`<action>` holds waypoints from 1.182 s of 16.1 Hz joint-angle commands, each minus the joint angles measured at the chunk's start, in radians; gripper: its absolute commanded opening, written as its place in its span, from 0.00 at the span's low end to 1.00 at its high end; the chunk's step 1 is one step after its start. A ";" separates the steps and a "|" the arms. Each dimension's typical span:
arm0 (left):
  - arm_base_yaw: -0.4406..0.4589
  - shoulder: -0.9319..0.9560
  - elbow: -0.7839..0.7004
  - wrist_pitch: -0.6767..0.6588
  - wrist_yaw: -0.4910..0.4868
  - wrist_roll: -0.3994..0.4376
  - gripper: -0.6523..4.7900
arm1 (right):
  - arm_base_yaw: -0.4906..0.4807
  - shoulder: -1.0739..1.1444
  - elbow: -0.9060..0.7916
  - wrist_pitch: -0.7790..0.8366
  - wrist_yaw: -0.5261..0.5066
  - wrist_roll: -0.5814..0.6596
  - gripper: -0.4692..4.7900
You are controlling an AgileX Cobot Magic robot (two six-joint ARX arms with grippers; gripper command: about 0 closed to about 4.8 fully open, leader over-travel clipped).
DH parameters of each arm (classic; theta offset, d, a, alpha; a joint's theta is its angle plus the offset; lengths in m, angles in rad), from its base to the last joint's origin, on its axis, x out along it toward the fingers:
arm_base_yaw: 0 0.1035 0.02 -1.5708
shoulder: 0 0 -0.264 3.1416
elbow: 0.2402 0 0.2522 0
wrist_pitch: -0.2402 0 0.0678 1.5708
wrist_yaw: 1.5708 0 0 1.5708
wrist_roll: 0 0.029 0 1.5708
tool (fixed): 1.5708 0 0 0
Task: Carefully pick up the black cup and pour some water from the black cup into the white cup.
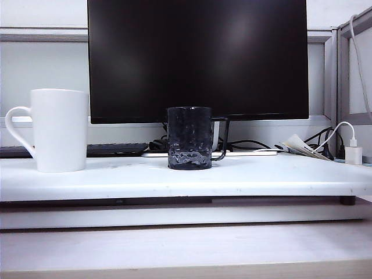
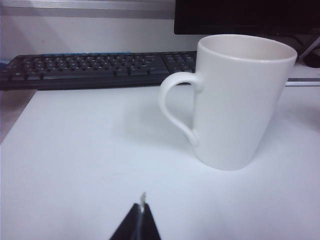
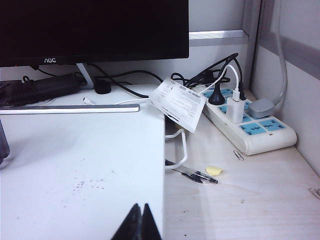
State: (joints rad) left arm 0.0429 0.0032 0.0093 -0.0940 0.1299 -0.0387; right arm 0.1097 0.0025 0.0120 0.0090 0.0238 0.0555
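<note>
white desk, dark monitor (image 1: 197, 58) behind. left gripper (image 2: 141, 217) and right gripper (image 3: 140, 220) both pinched closed, empty, low and back. black cup (image 1: 189, 138) mid-desk, white cup (image 1: 60, 129) well left. best: right opens, takes the handle squarely, lifts level.

A short, dimpled dark glass mug (image 1: 189, 138) holding glinting water (image 1: 189, 157) stands upright mid-platform, well apart from a tall glossy white ceramic mug (image 1: 59, 130) at left.

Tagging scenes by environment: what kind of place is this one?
Most likely an office desk: a dark monitor, a black keyboard behind the white cup, and a power strip with plugged-in chargers off to the side.
</note>
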 commanded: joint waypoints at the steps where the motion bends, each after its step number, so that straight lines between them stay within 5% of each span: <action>1: 0.002 0.000 0.000 0.016 -0.003 0.001 0.11 | -0.001 0.000 -0.003 0.034 -0.001 0.002 0.09; 6: 0.002 0.000 0.003 0.029 -0.001 -0.001 0.11 | -0.002 0.000 0.045 0.070 0.001 0.000 0.09; 7: 0.002 0.000 0.016 0.049 0.014 -0.063 0.21 | 0.001 0.000 0.090 0.081 -0.031 0.000 0.09; 8: 0.002 0.000 0.048 0.051 0.031 -0.117 0.57 | 0.002 0.000 0.169 0.063 -0.078 0.000 0.22; 9: 0.002 0.000 0.075 0.051 0.033 -0.139 0.81 | 0.002 0.002 0.218 0.058 -0.080 -0.001 0.39; 10: 0.001 0.000 0.124 0.057 0.056 -0.155 1.00 | 0.001 0.016 0.301 0.059 -0.078 -0.019 0.67; 12: 0.001 0.001 0.211 0.092 0.108 -0.153 1.00 | 0.000 0.090 0.440 0.077 -0.076 -0.066 0.81; 16: 0.001 0.137 0.392 0.118 0.212 -0.153 1.00 | 0.002 0.480 0.742 0.087 -0.201 -0.104 0.81; 19: 0.001 0.301 0.444 0.118 0.376 -0.166 1.00 | 0.035 0.732 0.806 0.117 -0.248 -0.104 0.81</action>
State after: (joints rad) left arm 0.0429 0.2703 0.4355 0.0154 0.4370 -0.1947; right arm 0.1314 0.6796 0.8112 0.1055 -0.2081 -0.0463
